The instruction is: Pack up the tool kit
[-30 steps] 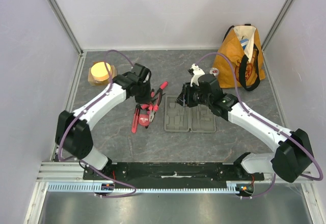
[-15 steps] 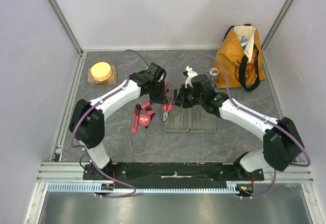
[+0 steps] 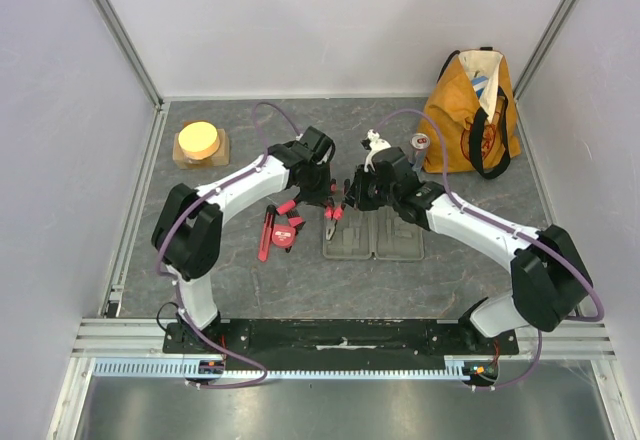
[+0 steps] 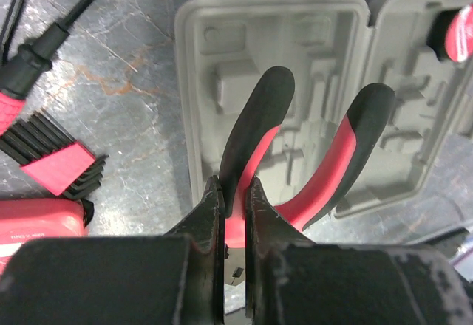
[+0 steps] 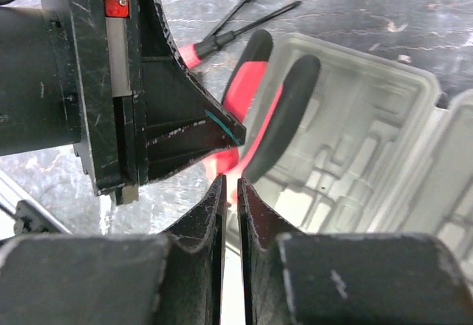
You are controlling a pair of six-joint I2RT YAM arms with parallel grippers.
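Note:
The grey tool kit case (image 3: pixel 375 232) lies open and flat at the middle of the table, its moulded slots (image 4: pixel 199 81) bare but for a red-and-black tool in the right half. Red-and-black pliers (image 4: pixel 259 118) hang over its left half. My left gripper (image 4: pixel 235 192) is shut on one handle near the pivot. My right gripper (image 5: pixel 231 185) faces it, fingers nearly together at the pliers' (image 5: pixel 292 111) head. A round red tape measure (image 3: pixel 283 239), a cutter (image 3: pixel 265 240), hex keys (image 4: pixel 55 162) and screwdrivers (image 5: pixel 222 37) lie left of the case.
An orange tote bag (image 3: pixel 470 110) stands at the back right with a small can (image 3: pixel 420 143) beside it. A yellow round object on a block (image 3: pixel 199 142) sits at the back left. Metal rails edge the table.
My left gripper carried the pliers right and down, over the case's left edge. My right gripper moved down and closed its fingers.

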